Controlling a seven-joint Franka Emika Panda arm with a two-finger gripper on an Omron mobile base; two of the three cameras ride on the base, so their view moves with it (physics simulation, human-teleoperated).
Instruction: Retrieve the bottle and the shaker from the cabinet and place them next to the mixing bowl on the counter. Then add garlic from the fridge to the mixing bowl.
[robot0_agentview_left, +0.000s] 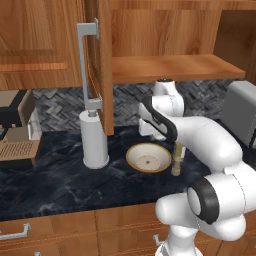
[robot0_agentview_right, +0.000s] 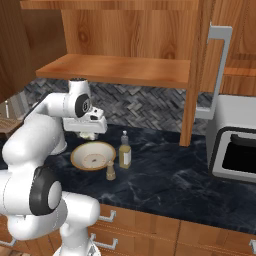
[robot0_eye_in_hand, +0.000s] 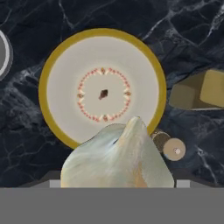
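One pale garlic (robot0_eye_in_hand: 117, 157) bulb (pointed tip) above bowl (robot0_eye_in_hand: 52, 74)

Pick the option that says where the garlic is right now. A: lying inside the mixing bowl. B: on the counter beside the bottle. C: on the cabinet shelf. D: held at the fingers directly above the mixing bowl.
D: in the hand view the garlic sits close at the gripper, overlapping the near rim of the mixing bowl below, whose inside holds nothing.
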